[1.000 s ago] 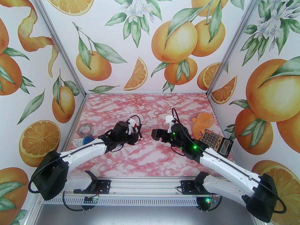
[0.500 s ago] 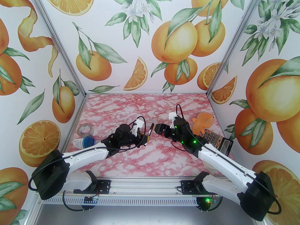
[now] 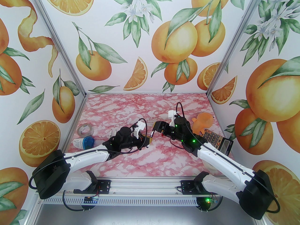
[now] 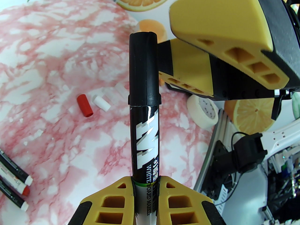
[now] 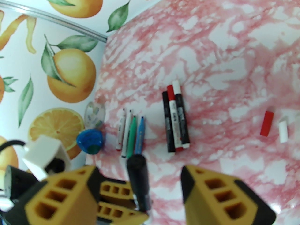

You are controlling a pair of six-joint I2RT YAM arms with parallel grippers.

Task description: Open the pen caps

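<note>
My left gripper (image 4: 145, 179) (image 3: 148, 141) is shut on a black whiteboard marker pen (image 4: 145, 135), which points up and away with its black cap (image 4: 143, 67) on. My right gripper (image 5: 140, 172) (image 3: 156, 126) is open, its fingers (image 5: 220, 196) standing either side of that cap (image 5: 138, 170) with a gap left. A loose red cap (image 4: 84, 105) (image 5: 267, 123) and a white cap (image 4: 101, 102) (image 5: 283, 131) lie on the pink marble table (image 3: 145, 106). Three thick markers (image 5: 175, 118) and several thin pens (image 5: 131, 132) lie in rows farther left.
A clear tape roll (image 3: 85, 129) and a blue-lidded white container (image 3: 83, 142) sit at the table's left edge. An orange plush toy (image 3: 202, 123) and a calculator (image 3: 216, 142) are at the right. A cream tape roll (image 4: 204, 110) lies near the right arm.
My left gripper has lifted the black marker and carried it right toward the centre. My right gripper moved up to the marker's cap end, and its jaws have narrowed.
</note>
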